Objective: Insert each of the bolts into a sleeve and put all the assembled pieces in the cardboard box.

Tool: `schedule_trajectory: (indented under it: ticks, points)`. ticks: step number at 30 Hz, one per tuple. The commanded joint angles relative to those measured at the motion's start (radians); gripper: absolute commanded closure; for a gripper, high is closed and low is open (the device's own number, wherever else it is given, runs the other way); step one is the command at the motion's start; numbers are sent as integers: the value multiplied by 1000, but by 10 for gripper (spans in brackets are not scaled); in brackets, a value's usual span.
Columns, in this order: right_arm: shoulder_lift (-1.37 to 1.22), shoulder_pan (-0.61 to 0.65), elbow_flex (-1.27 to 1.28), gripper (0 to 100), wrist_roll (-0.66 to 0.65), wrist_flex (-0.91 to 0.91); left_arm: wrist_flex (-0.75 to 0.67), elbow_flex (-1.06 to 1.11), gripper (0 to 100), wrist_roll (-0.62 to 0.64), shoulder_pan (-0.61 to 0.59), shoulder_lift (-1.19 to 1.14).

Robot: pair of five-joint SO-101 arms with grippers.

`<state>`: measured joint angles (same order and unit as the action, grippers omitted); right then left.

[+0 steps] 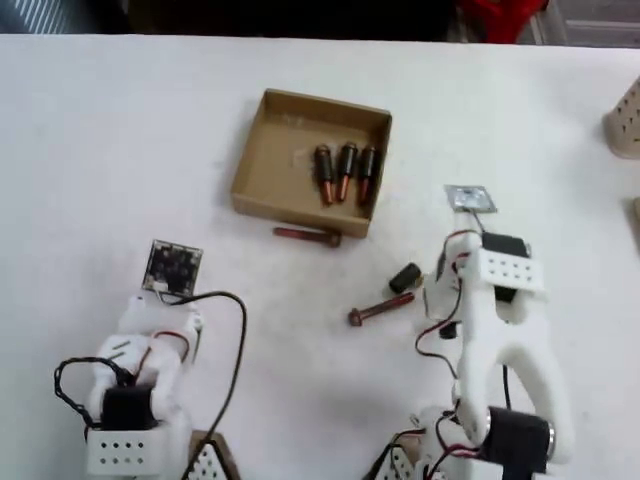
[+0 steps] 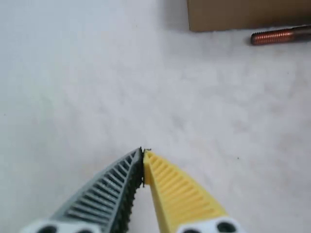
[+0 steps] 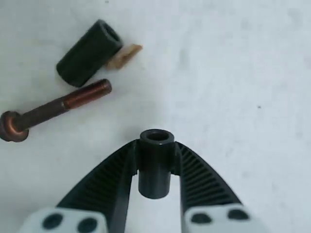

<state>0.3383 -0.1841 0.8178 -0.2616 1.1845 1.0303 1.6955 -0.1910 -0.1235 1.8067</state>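
Three done pieces [image 1: 345, 172] in the cardboard box [image 1: 272, 150], two bolts [image 1: 382, 311] left; right fingers [image 3: 107, 187] hold a sleeve [image 3: 155, 165], left fingers [image 2: 114, 194] closed, empty

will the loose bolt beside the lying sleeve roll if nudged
Likely: the bolt is a round shaft lying flat on the table, so it should roll, curving around its wider head. Looks like stiff metal, unlikely to bend.

Light: bright and even, from overhead as far as I can tell; the white table [image 1: 120, 130] reads pale.
Glare: I get mild washout just ahead of the left gripper [image 2: 143, 154] jaws.
Shadows: soft and short; a faint one beside the box [image 2: 243, 14], far ahead of those jaws.
Backdrop: dark beyond the table.
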Motion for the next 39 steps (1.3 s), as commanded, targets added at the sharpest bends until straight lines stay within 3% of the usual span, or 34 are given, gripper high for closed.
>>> schedule_trajectory:
  ticks: [1, 5, 9, 15, 24, 30, 39]
  points:
    - [117, -88, 37, 981, -11, -39, -26, -2, 977, -11, -2, 15]
    - [225, -193, 100, 981, -12, -42, -40, -2, 977, -29, 1, 15]
    - [317, -289, 161, 981, -20, -77, -140, -2, 978, -94, 12, 10]
    - [349, -317, 238, 981, -74, -127, -144, -15, 979, -92, 128, 8]
    - [349, -344, 250, 981, -106, -127, -83, -170, 979, -44, 208, -12]
    - [349, -344, 250, 981, -106, -127, -124, -367, 979, 69, 254, -357]
    - [349, -344, 262, 981, -107, -150, -186, -704, 977, 227, 455, -845]
